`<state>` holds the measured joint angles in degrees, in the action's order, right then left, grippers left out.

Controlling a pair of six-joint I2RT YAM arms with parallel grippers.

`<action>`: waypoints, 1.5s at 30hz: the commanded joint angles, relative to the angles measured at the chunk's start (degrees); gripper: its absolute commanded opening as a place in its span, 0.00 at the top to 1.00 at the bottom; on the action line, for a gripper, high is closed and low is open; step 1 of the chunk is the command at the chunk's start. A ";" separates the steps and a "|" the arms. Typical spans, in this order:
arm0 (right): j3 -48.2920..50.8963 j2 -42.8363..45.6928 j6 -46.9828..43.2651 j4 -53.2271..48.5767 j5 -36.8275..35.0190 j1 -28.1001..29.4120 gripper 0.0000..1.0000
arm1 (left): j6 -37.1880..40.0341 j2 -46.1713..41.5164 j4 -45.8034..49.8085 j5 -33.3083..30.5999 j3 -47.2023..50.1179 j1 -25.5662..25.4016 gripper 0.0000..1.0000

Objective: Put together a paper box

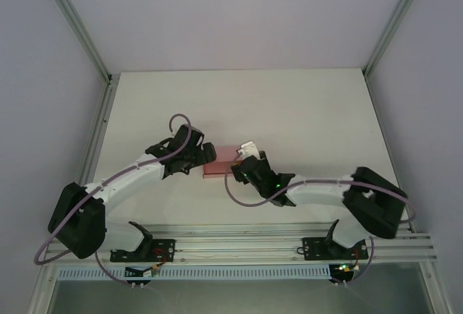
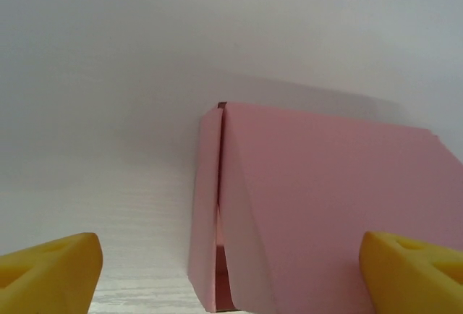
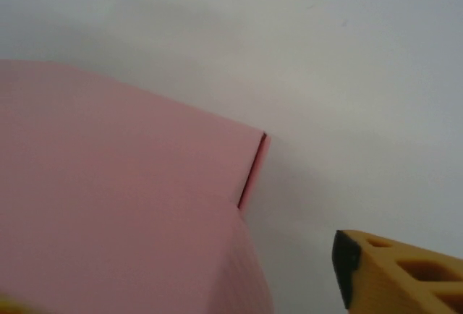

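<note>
Left claw (image 1: 209, 153) and right claw (image 1: 243, 159) flank the paper box (image 1: 221, 160); far table (image 1: 289, 104) lies free.

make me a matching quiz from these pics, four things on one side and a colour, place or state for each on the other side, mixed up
Things
1. paper box
2. table
3. left tool
4. right tool

Descriptions
a. open, at the box's right end
b. pink, folded into a low box
c. white, with the box lying on it
d. open, at the box's left end

Pairs: 1-b, 2-c, 3-d, 4-a
</note>
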<state>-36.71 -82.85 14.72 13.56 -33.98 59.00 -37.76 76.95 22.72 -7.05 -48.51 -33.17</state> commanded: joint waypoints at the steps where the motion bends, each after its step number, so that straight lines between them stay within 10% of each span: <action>1: 2.85 8.73 2.22 -11.69 11.31 0.35 0.09 | 1.02 2.30 -1.32 2.56 2.51 0.45 0.14; 8: 2.34 22.46 1.67 -18.72 18.17 -0.58 0.00 | 1.59 5.31 -4.46 5.03 3.94 0.56 0.29; 19: -17.65 -1.53 14.24 -31.96 24.54 -13.92 0.00 | 0.42 7.47 -7.16 3.53 5.36 0.00 0.50; 34: -24.70 -19.04 14.72 -36.08 30.18 -18.92 0.00 | 1.81 11.50 -1.42 0.63 1.10 -4.10 0.50; 45: -23.94 -11.73 14.98 -32.26 33.74 -20.69 0.00 | 4.23 5.18 -3.92 5.91 -4.26 -2.17 0.29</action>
<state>-60.84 -97.19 29.36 -19.38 -2.90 39.20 -34.76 83.05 17.91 -2.68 -50.39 -36.34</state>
